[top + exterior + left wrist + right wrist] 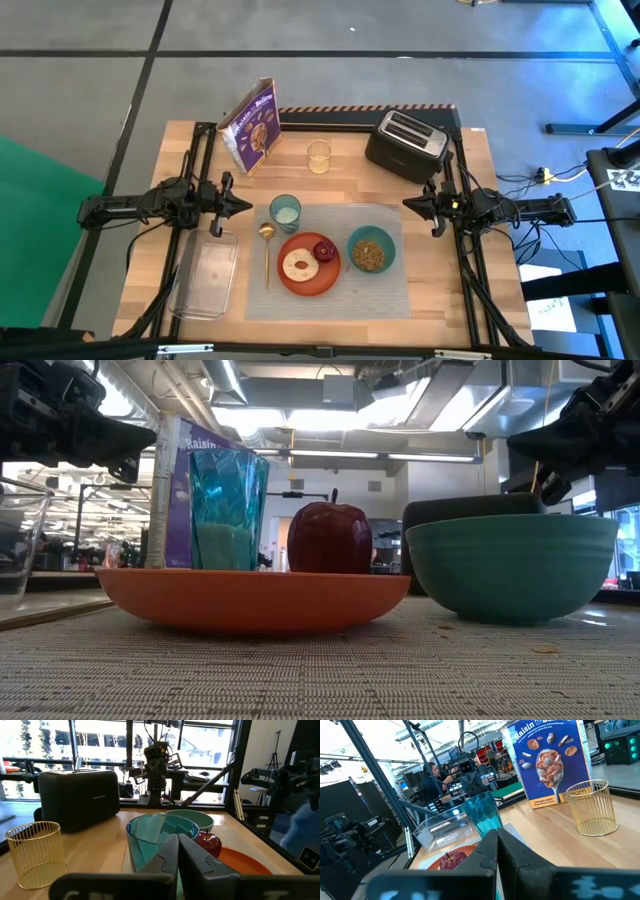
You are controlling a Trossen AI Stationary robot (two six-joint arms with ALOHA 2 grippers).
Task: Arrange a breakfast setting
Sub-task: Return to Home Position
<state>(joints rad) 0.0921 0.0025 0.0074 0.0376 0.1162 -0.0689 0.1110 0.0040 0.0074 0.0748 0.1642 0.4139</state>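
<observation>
A grey placemat (385, 285) lies at the table's near middle. On it rest an orange plate (322, 281) with a bagel (300, 266) and a red fruit (325, 249), a teal bowl (371, 250) of brown cereal, a pale blue cup (285, 211) and a gold spoon (266, 252). My left gripper (245, 205) hangs shut at the table's left, level, pointing toward the cup. My right gripper (408, 204) hangs shut at the table's right, above the placemat's far right corner. Both hold nothing.
A purple cereal box (252, 127) stands at the far left. A gold wire cup (319, 157) is at the far middle. A black toaster (405, 145) sits at the far right. A clear plastic tub (208, 276) lies at the near left. A person shows in the room beyond (431, 782).
</observation>
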